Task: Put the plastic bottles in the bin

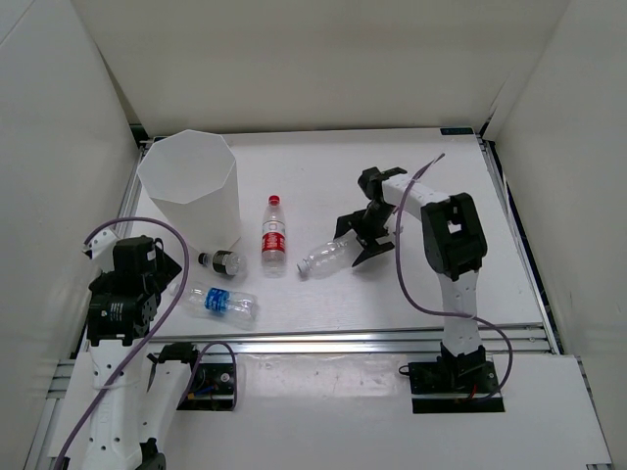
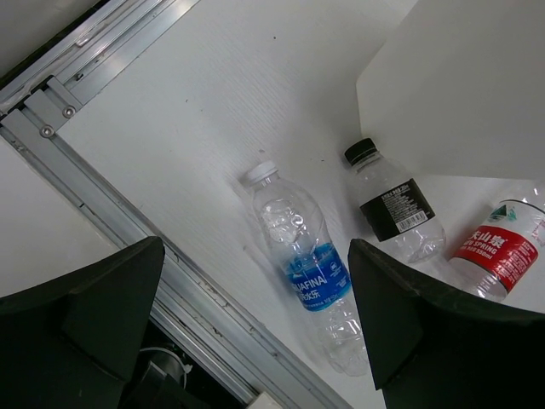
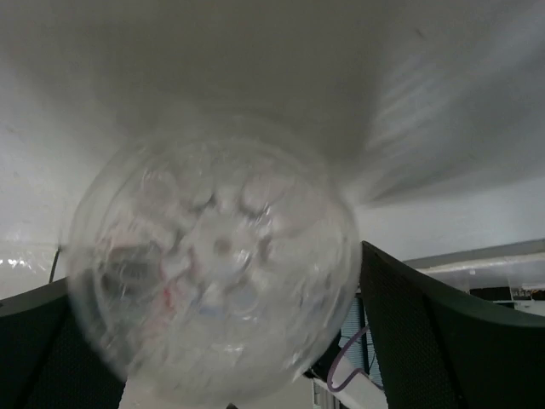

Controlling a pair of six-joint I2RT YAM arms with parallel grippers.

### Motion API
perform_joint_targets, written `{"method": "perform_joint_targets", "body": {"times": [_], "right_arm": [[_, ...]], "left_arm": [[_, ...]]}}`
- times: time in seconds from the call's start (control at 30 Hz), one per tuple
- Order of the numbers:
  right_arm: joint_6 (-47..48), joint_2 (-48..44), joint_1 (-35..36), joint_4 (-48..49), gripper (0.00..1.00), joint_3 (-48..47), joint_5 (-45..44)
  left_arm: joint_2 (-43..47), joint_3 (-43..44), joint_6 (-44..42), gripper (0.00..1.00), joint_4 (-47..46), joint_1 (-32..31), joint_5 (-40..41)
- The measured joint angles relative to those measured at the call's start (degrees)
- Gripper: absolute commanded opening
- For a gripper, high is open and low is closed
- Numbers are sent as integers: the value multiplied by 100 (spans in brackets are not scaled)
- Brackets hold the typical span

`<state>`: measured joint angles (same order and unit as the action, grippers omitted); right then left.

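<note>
The white bin (image 1: pixel 191 191) stands at the far left; its wall shows in the left wrist view (image 2: pixel 460 85). The black-capped bottle (image 1: pixel 221 260) (image 2: pixel 393 209) lies at its foot. The red-capped bottle (image 1: pixel 273 235) (image 2: pixel 494 251) lies beside it. The blue-labelled bottle (image 1: pixel 223 302) (image 2: pixel 311 273) lies near the front edge. My left gripper (image 1: pixel 168 279) (image 2: pixel 255 247) is open and empty, hovering left of the blue-labelled bottle. My right gripper (image 1: pixel 361 240) (image 3: pixel 213 341) is closing on the base end of the unlabelled bottle (image 1: pixel 328 257) (image 3: pixel 213 264), whose cap points left and down.
An aluminium rail (image 1: pixel 372 341) (image 2: pixel 111 170) runs along the table's near edge. White enclosure walls stand at the left, back and right. A purple cable loops off each arm.
</note>
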<state>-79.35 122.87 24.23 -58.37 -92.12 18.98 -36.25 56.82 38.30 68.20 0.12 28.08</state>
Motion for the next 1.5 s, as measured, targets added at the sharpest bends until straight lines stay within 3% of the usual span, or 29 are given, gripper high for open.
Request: {"method": "perform_joint_targets", "body": {"times": [0.03, 0.07, 0.17, 0.27, 0.43, 0.57, 0.8, 0.93, 1.27, 1.5], "right_arm": [[0, 109, 0, 4, 94, -68, -37], [11, 221, 0, 2, 81, -155, -81], [68, 444, -22, 4, 72, -343, -149], [138, 503, -44, -11, 52, -407, -203], [365, 507, -164, -68, 38, -636, -352], [841, 507, -247, 79, 26, -1405, -238], [1714, 507, -103, 1488, 26, -3324, 673], [2013, 498, 308, 2509, 29, -4304, 715], [3373, 387, 1810, 4221, 32, -5031, -1075], [4273, 525, 2223, 4992, 33, -5104, -1871]], "left_arm": [[0, 0, -2, 100, 20, 0, 0], [4, 0, -2, 100, 44, 0, 0], [22, 0, -4, 100, 90, 0, 0], [33, 0, 7, 100, 103, 0, 0], [35, 0, 39, 100, 122, 0, 0], [17, 2, 125, 100, 125, 0, 0], [22, 44, 155, 100, 68, 0, -11], [26, 190, 0, 100, 72, 0, -164], [-33, 892, -645, 100, 79, 0, -752], [-258, 1246, -879, 100, 87, -245, -964]]}}
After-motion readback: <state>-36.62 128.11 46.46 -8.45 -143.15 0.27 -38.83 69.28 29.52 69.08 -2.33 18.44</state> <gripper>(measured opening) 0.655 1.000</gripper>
